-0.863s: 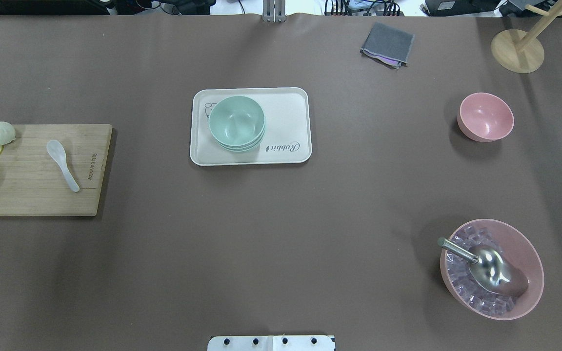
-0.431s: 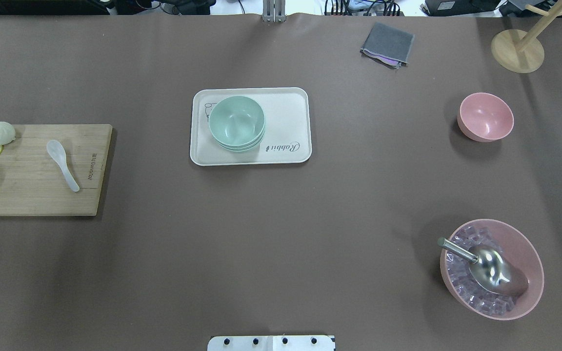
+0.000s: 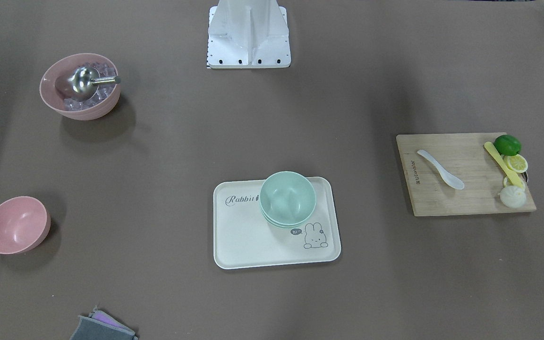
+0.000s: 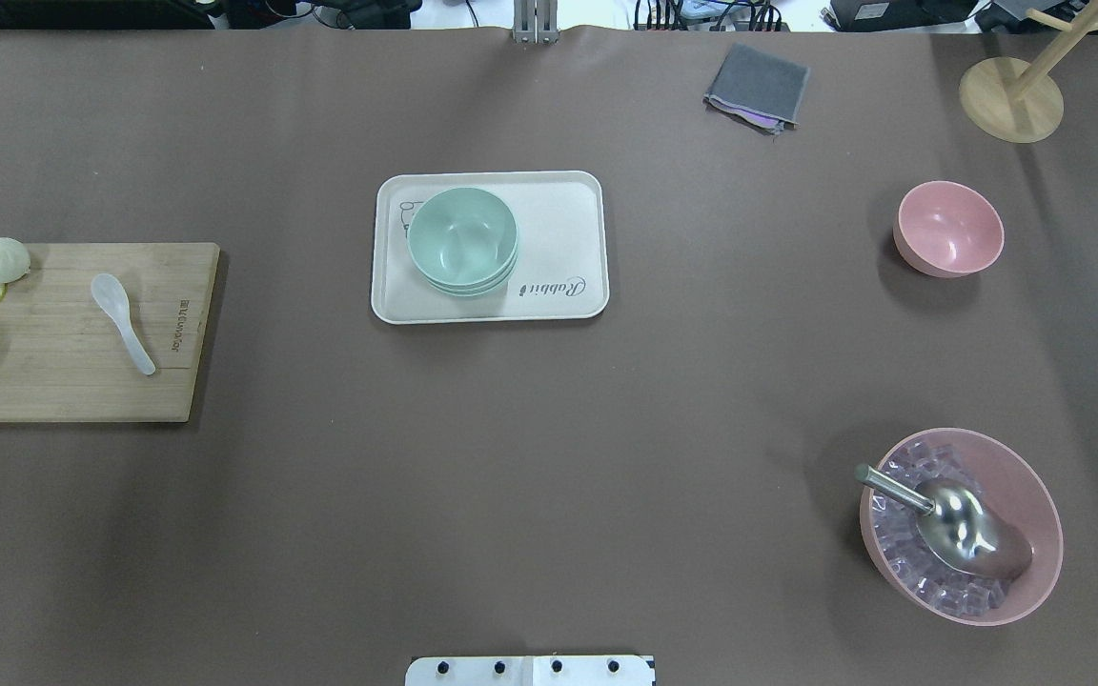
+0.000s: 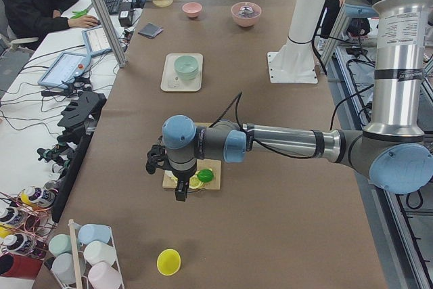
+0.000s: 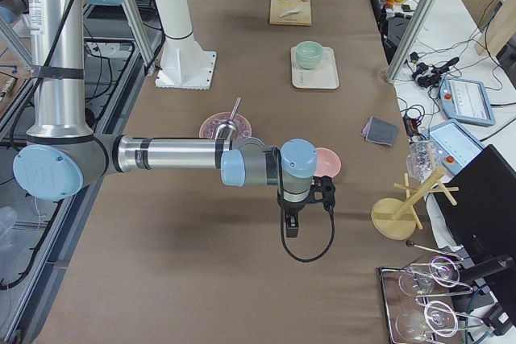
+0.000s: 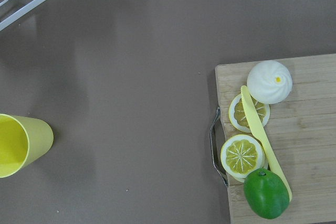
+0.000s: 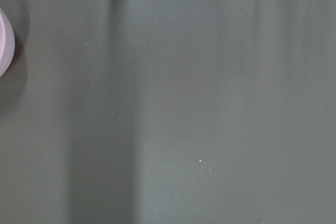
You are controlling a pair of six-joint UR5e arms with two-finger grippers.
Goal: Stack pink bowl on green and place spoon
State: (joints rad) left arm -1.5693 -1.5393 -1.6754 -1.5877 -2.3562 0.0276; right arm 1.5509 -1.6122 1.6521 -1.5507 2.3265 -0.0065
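Observation:
The small pink bowl (image 4: 949,229) stands alone on the brown table at the far right; it also shows in the front view (image 3: 16,225). The nested mint-green bowls (image 4: 462,240) sit on a cream tray (image 4: 568,219) at mid-table. The white spoon (image 4: 122,322) lies on a wooden cutting board (image 4: 63,381) at the left. My left gripper (image 5: 177,182) shows only in the left side view, hovering over the board's outer end. My right gripper (image 6: 300,203) shows only in the right side view, just beside the pink bowl (image 6: 326,161). I cannot tell whether either is open or shut.
A larger pink bowl (image 4: 961,524) with ice cubes and a metal scoop stands near right. A grey cloth (image 4: 757,86) and a wooden stand (image 4: 1011,98) are at the far edge. Lemon slices, a lime (image 7: 266,193) and a yellow utensil lie on the board; a yellow cup (image 7: 21,145) stands beyond it.

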